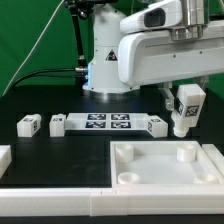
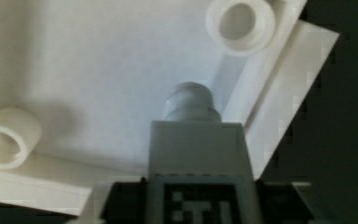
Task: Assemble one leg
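My gripper [image 1: 186, 100] is shut on a leg [image 1: 184, 110], a small white block with a black-and-white marker on its face. The leg hangs upright, its rounded tip pointing down, above the far right part of the white square panel [image 1: 160, 170]. A round socket [image 1: 187, 153] lies just below and in front of the tip. In the wrist view the gripper [image 2: 197, 196] holds the leg [image 2: 197, 140] by both sides. The tip hovers over the panel's flat face [image 2: 105, 70] between two corner sockets [image 2: 243, 22] [image 2: 7, 140].
The marker board [image 1: 108, 123] lies behind the panel. Three loose legs stand in that row: two [image 1: 28, 124] [image 1: 57, 124] at its left, one [image 1: 155, 124] at its right. A white part [image 1: 3, 155] sits at the left edge. The robot base [image 1: 110, 60] stands behind.
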Robot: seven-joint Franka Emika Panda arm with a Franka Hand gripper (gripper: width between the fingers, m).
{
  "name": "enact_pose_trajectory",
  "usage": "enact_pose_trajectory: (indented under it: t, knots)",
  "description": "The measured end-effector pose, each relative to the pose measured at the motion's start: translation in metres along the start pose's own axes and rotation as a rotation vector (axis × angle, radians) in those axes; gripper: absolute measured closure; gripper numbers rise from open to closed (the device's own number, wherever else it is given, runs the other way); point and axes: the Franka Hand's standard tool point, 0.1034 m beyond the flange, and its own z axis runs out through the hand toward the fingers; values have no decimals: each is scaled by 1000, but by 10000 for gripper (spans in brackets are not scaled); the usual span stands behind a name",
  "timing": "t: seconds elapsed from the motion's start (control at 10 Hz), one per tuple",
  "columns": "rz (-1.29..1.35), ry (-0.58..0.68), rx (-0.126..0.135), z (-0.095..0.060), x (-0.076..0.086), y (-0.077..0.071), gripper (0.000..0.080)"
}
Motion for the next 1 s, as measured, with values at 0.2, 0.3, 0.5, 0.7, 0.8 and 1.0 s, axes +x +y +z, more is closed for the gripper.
enact_pose_trajectory:
  t: [0.2,0.3,0.5,0.7,0.8,1.0]
  knots:
    - [-21,5,6,14,12,12,511]
    - [-20,32,-1,14,14,13,511]
    - [-20,29,-1,15,13,13,511]
    - [5,77,-8,17,6,3,511]
    - [12,77,-1,13,18,-3,511]
    - [13,99,3,16,43,1,511]
